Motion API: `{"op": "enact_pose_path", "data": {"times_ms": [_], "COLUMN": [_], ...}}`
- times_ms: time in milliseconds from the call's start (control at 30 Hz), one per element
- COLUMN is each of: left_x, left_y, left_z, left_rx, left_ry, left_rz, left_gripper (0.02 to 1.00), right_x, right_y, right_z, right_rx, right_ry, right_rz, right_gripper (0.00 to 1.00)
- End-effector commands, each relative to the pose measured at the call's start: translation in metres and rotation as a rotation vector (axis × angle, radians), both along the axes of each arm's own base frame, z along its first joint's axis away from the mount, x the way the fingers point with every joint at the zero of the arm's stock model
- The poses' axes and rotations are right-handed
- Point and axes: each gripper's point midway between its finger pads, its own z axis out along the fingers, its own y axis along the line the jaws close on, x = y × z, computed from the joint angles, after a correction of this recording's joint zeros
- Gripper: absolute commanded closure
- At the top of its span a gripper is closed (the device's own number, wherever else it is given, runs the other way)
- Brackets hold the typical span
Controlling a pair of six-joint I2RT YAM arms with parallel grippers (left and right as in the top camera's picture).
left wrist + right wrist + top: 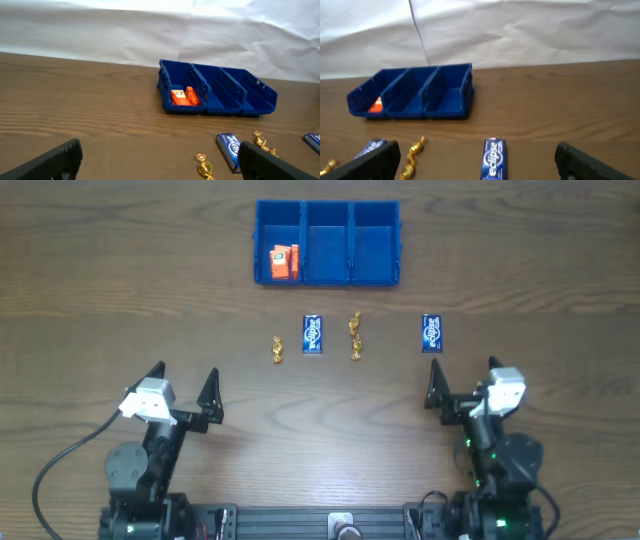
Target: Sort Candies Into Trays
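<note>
In the left wrist view, both fingers [55,161] of the left gripper [160,150] run off the picture's edge. 1 finger overlaps the near end of the left blue pack [227,147] and part of the 2 middle gold candies [261,141]. The right blue pack [313,141] is cut off, showing only a corner.

In the right wrist view, the tray [445,107] wall hides most of the orange candies [375,105] in its left compartment. 1 finger [372,160] of the right gripper [477,150] covers the left blue pack's near half. The left gold candy [327,165] is partly out of the picture.
</note>
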Motion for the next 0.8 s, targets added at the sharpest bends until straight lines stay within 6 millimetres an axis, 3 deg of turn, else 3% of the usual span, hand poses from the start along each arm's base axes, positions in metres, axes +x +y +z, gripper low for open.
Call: {"op": "enact_pose_path", "data": {"times_ms": [33,167,300,433,567,800], "left_x": [-0.002,-0.002,-0.002,-0.002,-0.002,-0.002], "left_y": [-0.005,-0.005,-0.005,-0.005,-0.005,-0.005], "left_z": [-0.017,-0.017,-0.017,-0.017,-0.017,-0.017], "left_rx": [-0.008,-0.008,-0.008,-0.008,-0.008,-0.008], "left_ry": [0.052,0.052,0.052,0.052,0.052,0.052], "left_rz": [-0.034,-0.034,-0.034,-0.034,-0.034,-0.034], "left_gripper": [0.02,0.02,0.02,0.02,0.02,0.02], "right_x": [0.011,0.032,0.06,0.091,0.118,0.128], "right_y": [0.002,-0.001,-0.004,-0.007,-0.01,-0.003], "right_z": [0.052,0.068,0.056,0.026,-0.02,-0.103], "right_rx": [-0.032,-0.047,-0.048,-0.054,-0.059,-0.064], "right_ry": [0.047,0.192,0.454,0.652,0.829,1.062], "right_rz": [0.015,0.005,-0.002,-0.013,-0.018,-0.001], "right_gripper": [0.003,0.003,0.003,0.003,0.003,0.003]}}
